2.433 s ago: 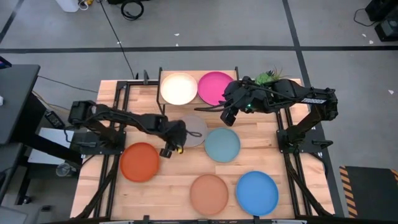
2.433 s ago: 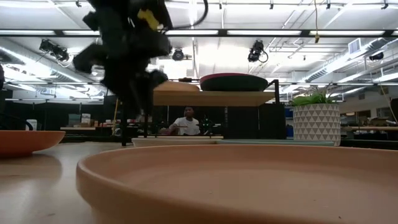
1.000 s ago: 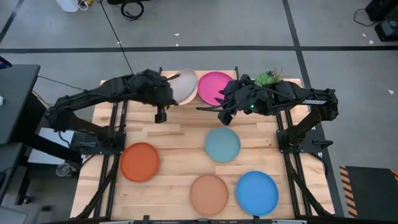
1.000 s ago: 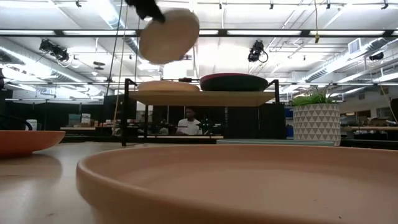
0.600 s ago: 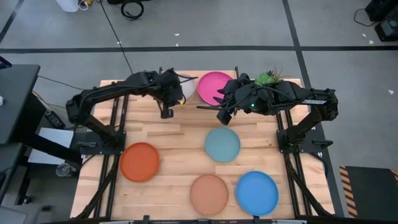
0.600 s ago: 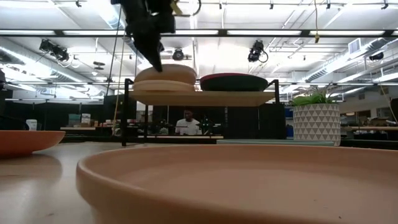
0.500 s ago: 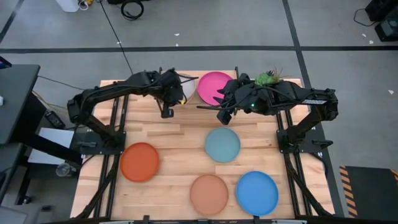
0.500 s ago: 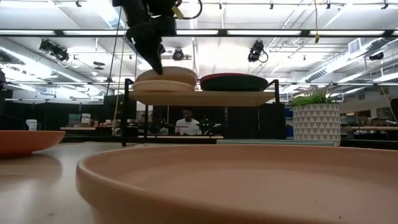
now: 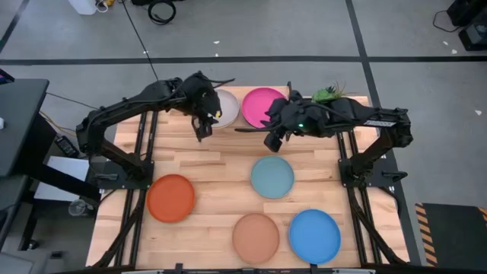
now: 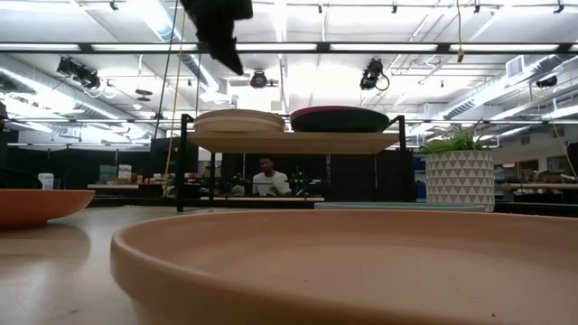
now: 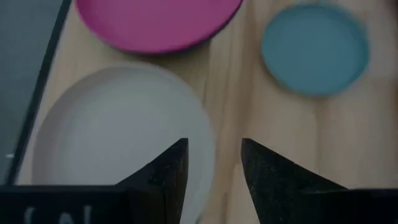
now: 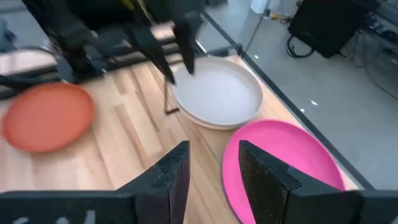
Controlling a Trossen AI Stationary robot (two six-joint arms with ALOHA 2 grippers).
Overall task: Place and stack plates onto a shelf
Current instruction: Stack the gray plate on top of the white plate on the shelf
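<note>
Now the left gripper (image 9: 202, 126) hovers above the shelf's (image 10: 298, 142) near-left edge, fingers spread and holding nothing. Beneath it the grey plate (image 9: 226, 106) lies stacked on the cream plate (image 10: 237, 125), beside the pink plate (image 9: 262, 105). The right gripper (image 9: 272, 139), fingers spread, waits near the pink plate.

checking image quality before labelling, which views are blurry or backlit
Low view: the tan plate up front is soft, and the left tool is a dark silhouette against ceiling lights. Left wrist view: the grey plate is blurred. High view: evenly lit, sharp.
</note>
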